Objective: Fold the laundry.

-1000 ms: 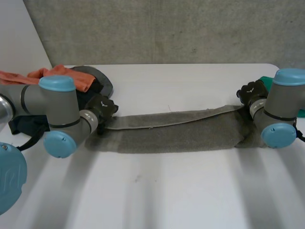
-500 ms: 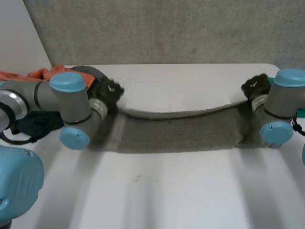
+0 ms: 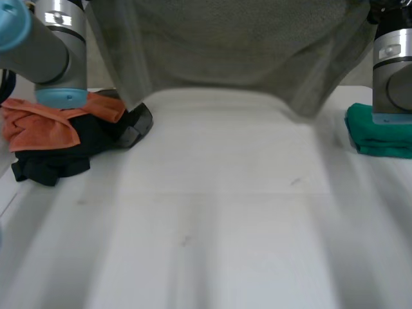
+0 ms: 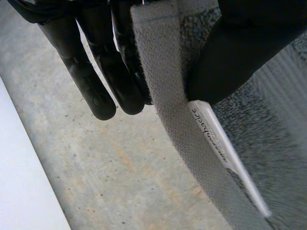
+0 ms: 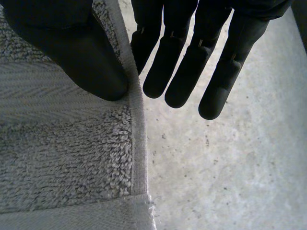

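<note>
A grey towel (image 3: 225, 45) hangs spread in the air above the table's far half, stretched between my two raised arms. My left hand (image 4: 96, 72) pinches one upper edge of the towel (image 4: 259, 158) between its thumb (image 4: 230, 52) and fingers, next to a white sewn label (image 4: 216, 143). My right hand (image 5: 192, 62) grips the opposite edge of the towel (image 5: 62, 158), its thumb (image 5: 72, 48) pressed on the terry face and its fingers behind the hem. The towel's lower edge bows upward in the middle, just above the table.
An orange cloth (image 3: 45, 122) lies on a black garment (image 3: 58, 158) at the table's far left, by a dark object (image 3: 135, 122). A folded green cloth (image 3: 380, 132) sits at the far right. The white table (image 3: 219, 225) stretches toward me.
Both hands have closed on the towel's far edge and lifted it off the table. It lay flat a second ago; now it hangs high between the raised arms.
</note>
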### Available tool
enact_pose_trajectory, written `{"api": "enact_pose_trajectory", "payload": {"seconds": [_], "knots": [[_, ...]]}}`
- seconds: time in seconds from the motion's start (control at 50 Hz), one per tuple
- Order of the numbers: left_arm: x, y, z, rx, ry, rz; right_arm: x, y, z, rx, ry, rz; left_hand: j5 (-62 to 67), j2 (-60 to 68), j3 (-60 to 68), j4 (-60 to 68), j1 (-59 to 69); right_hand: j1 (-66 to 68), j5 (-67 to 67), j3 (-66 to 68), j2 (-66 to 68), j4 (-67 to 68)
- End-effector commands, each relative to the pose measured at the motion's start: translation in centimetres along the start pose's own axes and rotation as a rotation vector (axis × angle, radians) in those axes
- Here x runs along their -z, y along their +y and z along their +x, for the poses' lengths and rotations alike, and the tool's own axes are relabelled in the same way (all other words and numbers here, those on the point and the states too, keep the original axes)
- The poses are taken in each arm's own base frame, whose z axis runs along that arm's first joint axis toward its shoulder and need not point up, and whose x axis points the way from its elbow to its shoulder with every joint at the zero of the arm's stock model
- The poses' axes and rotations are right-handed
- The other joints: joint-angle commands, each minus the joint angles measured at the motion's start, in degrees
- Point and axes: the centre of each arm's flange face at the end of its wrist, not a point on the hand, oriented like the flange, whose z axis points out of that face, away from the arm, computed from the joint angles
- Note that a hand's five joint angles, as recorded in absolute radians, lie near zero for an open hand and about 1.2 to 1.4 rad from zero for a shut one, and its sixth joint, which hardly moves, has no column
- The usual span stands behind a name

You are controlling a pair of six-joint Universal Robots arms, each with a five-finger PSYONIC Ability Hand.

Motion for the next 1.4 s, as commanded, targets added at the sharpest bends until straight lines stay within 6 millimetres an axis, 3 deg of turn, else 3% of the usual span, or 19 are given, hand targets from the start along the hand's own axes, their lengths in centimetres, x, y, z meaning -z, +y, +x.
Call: {"api": "enact_pose_trajectory", "payload": {"seconds": [0.02, 0.14, 0.16, 0.22, 0.24, 0.34, 0.38, 0.44, 0.5, 0.58, 0.66, 0.72, 0.84, 0.96, 1.02, 1.12, 1.4], "knots": [[5.2, 1.1, -0.5, 0.062, 0.103, -0.161, 4.9, 0.0, -0.6, -0.076, -0.204, -0.183, 13.33, 11.67, 11.91, 11.29, 14.18, 15.92, 12.9, 12.19, 12.72, 11.56], [12.3, 5.5, -0.6, 0.033, 0.17, -0.416, 11.2, 1.9, -1.4, -0.143, -0.389, -0.388, 13.33, 11.67, 11.91, 11.29, 14.18, 15.92, 12.9, 12.19, 12.72, 11.56], [14.5, 6.4, -0.4, 0.029, 0.194, -0.486, 13.0, 2.2, -1.8, -0.161, -0.44, -0.441, 13.33, 11.67, 11.91, 11.29, 14.18, 15.92, 12.9, 12.19, 12.72, 11.56], [17.5, 7.5, -0.3, 0.027, 0.23, -0.571, 15.6, 2.7, -2.5, -0.18, -0.516, -0.514, 13.33, 11.67, 11.91, 11.29, 14.18, 15.92, 12.9, 12.19, 12.72, 11.56], [19.3, 7.9, 0.1, 0.025, 0.266, -0.621, 17.0, 3.0, -2.9, -0.186, -0.559, -0.55, 13.33, 11.67, 11.91, 11.29, 14.18, 15.92, 12.9, 12.19, 12.72, 11.56], [24.3, 8.3, 1.1, -0.009, 0.406, -0.744, 20.0, 3.7, -3.4, -0.141, -0.667, -0.647, 13.33, 11.67, 11.91, 11.29, 14.18, 15.92, 12.9, 12.19, 12.72, 11.56], [27.3, 7.6, 1.0, -0.055, 0.503, -0.836, 21.7, 3.4, -3.0, -0.087, -0.763, -0.725, 13.33, 11.67, 11.91, 11.29, 14.18, 15.92, 12.9, 12.19, 12.72, 11.56], [29.4, 6.0, 0.2, -0.118, 0.582, -0.919, 22.9, 2.8, -1.7, -0.037, -0.863, -0.823, 13.33, 11.67, 11.91, 11.29, 14.18, 15.92, 12.9, 12.19, 12.72, 11.56], [30.7, 4.5, -0.8, -0.176, 0.637, -0.984, 24.0, 2.4, -0.1, -0.001, -0.941, -0.932, 13.33, 11.67, 11.91, 11.29, 14.18, 15.92, 12.9, 12.19, 12.72, 11.56], [33.3, 1.6, -3.0, -0.259, 0.754, -1.146, 26.3, 0.8, 3.8, 0.041, -1.103, -1.148, 13.33, 11.67, 11.91, 11.29, 14.18, 15.92, 12.9, 12.19, 12.72, 11.56], [34.3, -0.6, -4.0, -0.271, 0.849, -1.213, 26.7, -0.4, 6.0, 0.065, -1.156, -1.174, 13.33, 11.67, 11.91, 11.29, 14.18, 15.92, 12.9, 12.19, 12.72, 11.56], [33.6, -1.2, -4.1, -0.27, 0.864, -1.173, 26.4, -0.9, 6.6, 0.111, -1.158, -1.132, 13.33, 11.67, 11.91, 11.29, 14.18, 15.92, 12.9, 12.19, 12.72, 11.56], [29.5, -0.9, -3.2, -0.294, 0.761, -0.97, 24.3, -0.9, 5.9, 0.144, -1.078, -0.986, 13.33, 11.67, 11.91, 11.29, 14.18, 15.92, 12.9, 12.19, 12.72, 11.56], [25.2, 3.2, -0.8, -0.344, 0.618, -0.902, 22.6, 1.6, 1.5, 0.059, -0.965, -0.895, 13.33, 11.67, 11.91, 11.29, 14.18, 15.92, 12.9, 12.19, 12.72, 11.56], [24.2, 4.9, -0.3, -0.37, 0.583, -0.925, 21.8, 2.2, 0.0, 0.034, -0.923, -0.861, 13.33, 11.67, 11.91, 11.29, 14.18, 15.92, 12.9, 12.19, 12.72, 11.56], [22.4, 8.4, 0.5, -0.406, 0.501, -0.971, 19.4, 5.0, -3.4, 0.017, -0.799, -0.733, 13.33, 11.67, 11.91, 11.29, 14.18, 15.92, 12.9, 12.19, 12.72, 11.56], [18.4, 12.8, 2.2, -0.423, 0.373, -0.929, 15.9, 9.1, -11.1, -0.018, -0.588, -0.468, 13.33, 11.67, 11.91, 11.29, 14.18, 15.92, 12.9, 12.19, 12.72, 11.56]]}}
